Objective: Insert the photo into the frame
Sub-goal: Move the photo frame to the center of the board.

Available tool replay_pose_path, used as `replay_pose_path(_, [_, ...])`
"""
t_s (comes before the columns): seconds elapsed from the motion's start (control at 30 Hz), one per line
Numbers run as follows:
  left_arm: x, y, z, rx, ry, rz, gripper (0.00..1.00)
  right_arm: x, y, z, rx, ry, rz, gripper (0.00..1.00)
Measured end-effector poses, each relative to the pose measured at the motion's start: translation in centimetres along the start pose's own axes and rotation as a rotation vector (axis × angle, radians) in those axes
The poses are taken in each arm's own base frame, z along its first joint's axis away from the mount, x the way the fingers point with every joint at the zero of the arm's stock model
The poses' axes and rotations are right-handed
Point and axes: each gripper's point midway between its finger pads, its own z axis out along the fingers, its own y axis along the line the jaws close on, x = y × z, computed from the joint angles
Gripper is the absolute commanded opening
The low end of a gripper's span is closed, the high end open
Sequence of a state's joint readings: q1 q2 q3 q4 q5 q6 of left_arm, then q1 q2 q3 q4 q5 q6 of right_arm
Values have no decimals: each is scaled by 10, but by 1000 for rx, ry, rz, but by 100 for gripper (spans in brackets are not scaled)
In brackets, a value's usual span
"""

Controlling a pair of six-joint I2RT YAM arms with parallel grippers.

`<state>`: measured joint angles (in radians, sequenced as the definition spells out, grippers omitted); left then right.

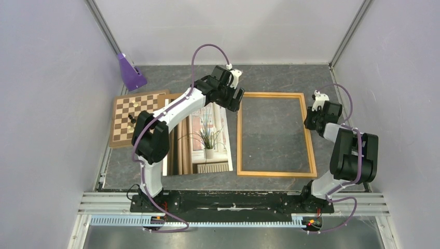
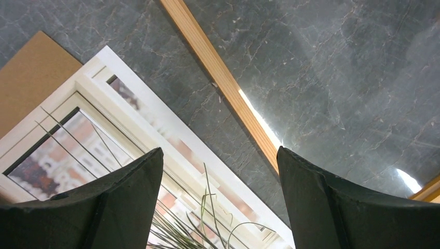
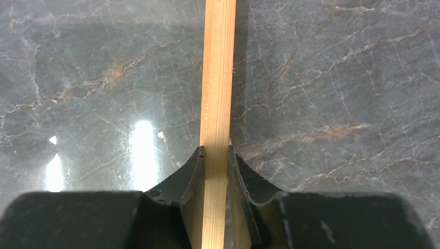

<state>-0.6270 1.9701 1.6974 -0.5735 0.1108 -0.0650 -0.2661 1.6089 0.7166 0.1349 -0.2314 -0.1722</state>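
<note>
Orange frame (image 3: pixel 218 78) rail tight in the right hand (image 3: pixel 215 151); left hand (image 2: pixel 218 150) wide, well above the photo (image 2: pixel 67 140) edge.

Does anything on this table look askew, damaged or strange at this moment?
Nothing is damaged or spilled. Only the chessboard at the left lies slightly askew to the edge of the table, and the photo is outside the frame, whose right rail the right hand grips.

A chessboard (image 1: pixel 123 129) lies near a purple stand (image 1: pixel 129 74).
</note>
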Motion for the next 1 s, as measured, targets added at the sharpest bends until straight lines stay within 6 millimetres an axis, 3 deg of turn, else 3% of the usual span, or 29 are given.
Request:
replay_pose_path(0.27, [3, 10, -5, -30, 1, -9, 86, 9, 6, -10, -2, 0, 14, 16])
replay_pose_path(0.43, [13, 20, -3, -51, 22, -22, 87, 11, 8, -13, -7, 8, 23, 50])
replay_pose_path(0.57, [15, 33, -9, -70, 22, -44, 88, 4, 12, -20, -16, -5, 20, 68])
replay_pose_path(0.7, [13, 52, -28, -106, 0, -72, 89, -25, 17, -28, -31, -63, -9, 78])
replay_pose_path(0.8, [16, 70, -49, -149, -16, -94, 91, -57, 24, -37, -47, -131, -48, 83])
replay_pose_path(0.9, [23, 90, -68, -188, -25, -104, 93, -90, 43, -53, -79, -215, -125, 87])
replay_pose_path(1.0, [37, 109, -83, -220, -18, -114, 95, -109, 73, -73, -130, -287, -227, 90])
